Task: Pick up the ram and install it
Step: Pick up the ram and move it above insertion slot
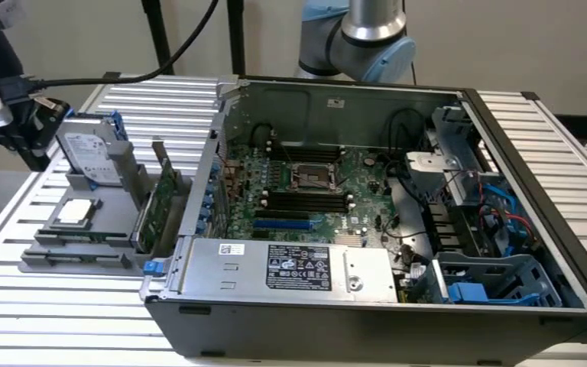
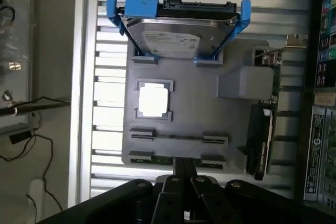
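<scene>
Saw the tool [image 2: 185, 162] pinched narrow, holding nothing. Found the ram [image 2: 164, 158] just past its tips, lying in the grey holder's [image 2: 184, 114] nearest slot. Might have bumped or cracked the thin stick if lowered shut or crooked. Farther off, spotted a white label on the hard drive [image 2: 170, 40]; could not read it.

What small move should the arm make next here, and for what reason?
Probably lower the end effector straight toward the thin green ram stick in the grey plastic holder tray. The end effector hangs right over that stick, and the stick sits in the tray, not yet lifted.
</scene>
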`<state>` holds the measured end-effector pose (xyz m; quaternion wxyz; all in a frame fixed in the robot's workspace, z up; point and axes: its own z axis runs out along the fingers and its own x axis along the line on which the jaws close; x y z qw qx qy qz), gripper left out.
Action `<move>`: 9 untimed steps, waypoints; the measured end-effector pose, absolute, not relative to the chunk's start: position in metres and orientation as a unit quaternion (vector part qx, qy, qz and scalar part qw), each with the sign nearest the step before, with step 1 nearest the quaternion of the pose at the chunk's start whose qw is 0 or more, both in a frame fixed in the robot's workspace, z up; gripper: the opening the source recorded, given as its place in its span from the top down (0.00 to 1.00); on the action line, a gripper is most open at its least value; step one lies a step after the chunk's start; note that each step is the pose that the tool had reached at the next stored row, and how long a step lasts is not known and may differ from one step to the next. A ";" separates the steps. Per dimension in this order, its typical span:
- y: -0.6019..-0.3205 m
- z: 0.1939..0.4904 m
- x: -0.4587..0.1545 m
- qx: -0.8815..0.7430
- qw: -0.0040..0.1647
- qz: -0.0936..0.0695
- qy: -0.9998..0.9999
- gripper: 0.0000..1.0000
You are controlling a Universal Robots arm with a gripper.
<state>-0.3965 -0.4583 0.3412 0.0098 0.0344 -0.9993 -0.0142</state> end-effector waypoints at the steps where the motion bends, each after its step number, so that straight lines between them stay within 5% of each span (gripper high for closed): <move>1: -0.458 0.341 -0.396 0.043 0.010 -0.014 -0.999 1.00; 9: -0.458 0.339 -0.396 0.116 0.011 -0.013 -0.993 1.00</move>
